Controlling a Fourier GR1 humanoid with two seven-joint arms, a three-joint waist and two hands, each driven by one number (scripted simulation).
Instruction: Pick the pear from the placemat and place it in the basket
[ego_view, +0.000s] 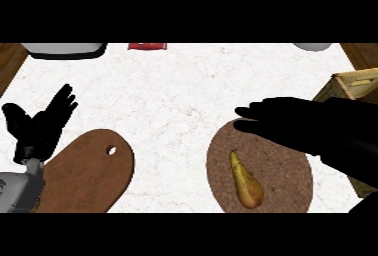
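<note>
Marble counter (184, 85), slim yellow-brown pear (246, 181) on placemat (284, 175)

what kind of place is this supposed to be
Most likely a kitchen counter: a white marbled countertop carries a wooden cutting board with a hanging hole, and a pear lying on a round brown placemat. A wooden basket stands at the right edge.

A yellow-brown pear (246, 183) lies on a speckled brown placemat (288, 175) atop the white marbled counter (184, 90).
</note>
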